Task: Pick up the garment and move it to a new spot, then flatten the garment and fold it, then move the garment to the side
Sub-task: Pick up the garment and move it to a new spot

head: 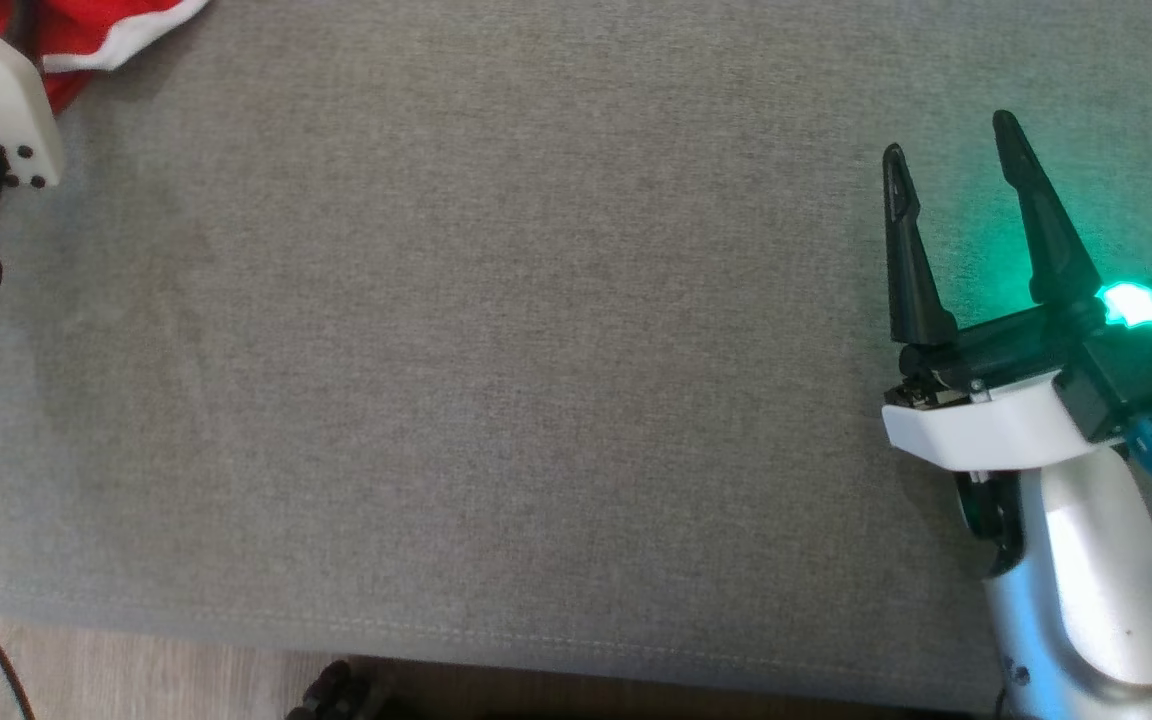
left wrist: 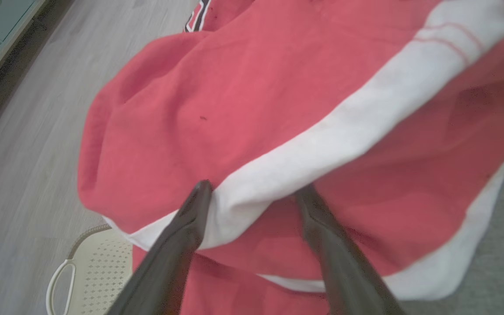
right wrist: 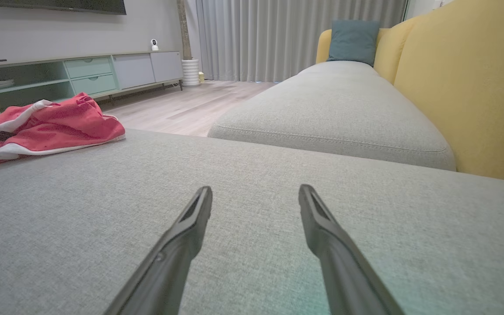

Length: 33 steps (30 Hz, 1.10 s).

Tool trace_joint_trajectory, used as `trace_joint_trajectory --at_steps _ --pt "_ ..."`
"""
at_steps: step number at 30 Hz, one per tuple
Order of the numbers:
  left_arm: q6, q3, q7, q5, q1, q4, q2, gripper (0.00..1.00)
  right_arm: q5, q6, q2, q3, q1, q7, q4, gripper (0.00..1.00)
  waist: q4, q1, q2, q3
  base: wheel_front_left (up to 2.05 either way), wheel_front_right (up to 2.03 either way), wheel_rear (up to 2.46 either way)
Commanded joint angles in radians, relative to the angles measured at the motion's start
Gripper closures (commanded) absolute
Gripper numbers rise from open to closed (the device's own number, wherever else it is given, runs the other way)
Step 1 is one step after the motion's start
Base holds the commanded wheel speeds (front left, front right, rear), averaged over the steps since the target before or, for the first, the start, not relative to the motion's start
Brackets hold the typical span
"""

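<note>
The garment [left wrist: 217,109] is red cloth with a broad white band, lying bunched at the far left corner of the grey sofa cushion [head: 496,350]. Its edge [head: 86,35] peeks in at the head view's top left, and the right wrist view shows the garment [right wrist: 55,127] heaped at the far left. My left gripper [left wrist: 254,189] is open, its fingers straddling a fold of the white band, with the tips at the cloth. My right gripper [head: 951,140] is open and holds nothing, low over bare cushion at the right, seen too as [right wrist: 255,190].
A cream perforated basket [left wrist: 99,267] stands on the wooden floor [left wrist: 20,153] beside the cushion's left end. A yellow backrest [right wrist: 466,87] rises at the right. A second cushion [right wrist: 335,109] with a teal pillow [right wrist: 352,41] stretches beyond. The cushion's front edge [head: 536,640] runs along the bottom.
</note>
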Motion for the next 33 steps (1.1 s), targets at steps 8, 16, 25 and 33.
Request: trace_joint_trajectory --at_steps 8,16,25,33 --pt "0.029 0.0 0.024 0.005 -0.074 0.052 0.065 1.0 0.007 -0.001 -0.001 0.016 -0.001 -0.009 -0.046 0.0 -0.026 -0.0001 0.0 0.011 0.0 0.0 0.0" --pt "0.076 -0.011 -0.067 0.019 -0.114 0.055 0.081 1.0 0.023 -0.001 -0.001 0.009 0.004 -0.009 -0.04 0.0 -0.021 -0.0001 0.0 -0.03 0.0 0.0 0.0" --pt "0.099 -0.037 -0.159 0.044 -0.171 0.019 0.111 1.0 0.06 -0.001 -0.001 0.007 0.018 -0.009 -0.024 0.0 -0.026 -0.0001 0.0 -0.129 0.0 0.0 0.0" --pt "0.077 -0.09 -0.197 0.073 -0.214 -0.067 0.092 1.0 0.101 -0.001 -0.001 -0.015 0.05 -0.009 -0.01 0.0 -0.057 -0.0001 0.0 -0.241 0.0 0.0 0.0"
